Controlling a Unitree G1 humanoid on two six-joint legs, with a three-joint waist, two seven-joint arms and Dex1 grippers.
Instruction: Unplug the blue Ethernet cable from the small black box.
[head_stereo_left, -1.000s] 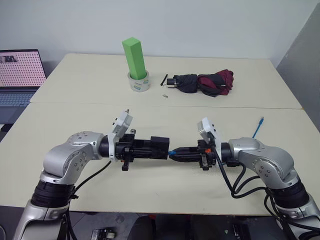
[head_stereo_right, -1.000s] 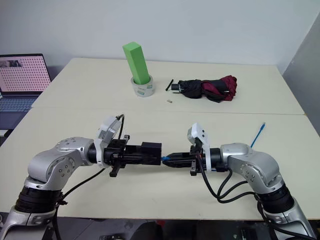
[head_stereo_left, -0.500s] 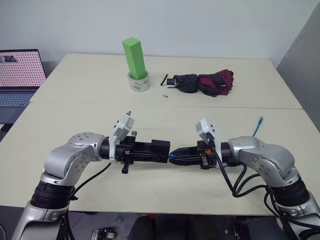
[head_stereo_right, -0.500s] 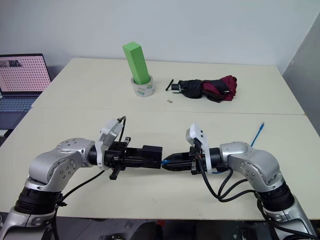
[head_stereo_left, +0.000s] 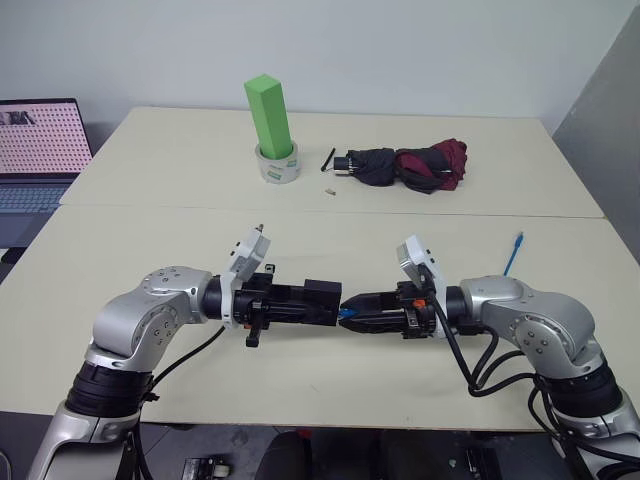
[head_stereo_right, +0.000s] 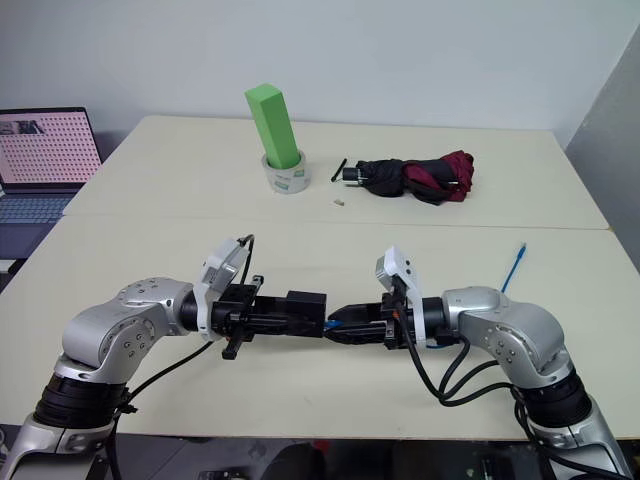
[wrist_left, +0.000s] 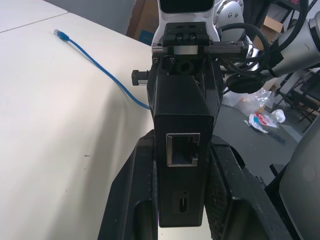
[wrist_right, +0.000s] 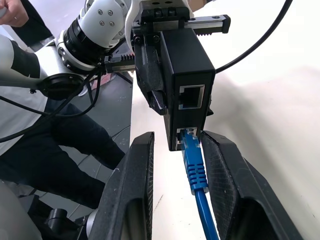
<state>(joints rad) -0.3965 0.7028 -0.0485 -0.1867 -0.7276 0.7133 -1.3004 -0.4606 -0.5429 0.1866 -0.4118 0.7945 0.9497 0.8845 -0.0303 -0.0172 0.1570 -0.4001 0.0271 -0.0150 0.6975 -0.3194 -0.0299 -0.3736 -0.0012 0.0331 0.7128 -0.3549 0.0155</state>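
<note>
The left gripper has its jaws pressed tight on the small black box, holding it up over the table. The right gripper faces it, and its jaws are spread apart, one on each side of the blue Ethernet cable, not pinching it. The cable's plug sits in the lower port of the box, so it is not out yet. The port above it has nothing in it. This looks like the step just before the pull. I think the right gripper needs to close on the plug near the box, press its little clip, and pull straight back while the left gripper keeps the box from moving. The far end of the cable lies on the table off to the right. Farther back there is a small screw, a folded umbrella, and a green block standing in a roll of tape. A laptop sits at the far left. All of these are well apart from the grippers, so nothing stands in the way.
</note>
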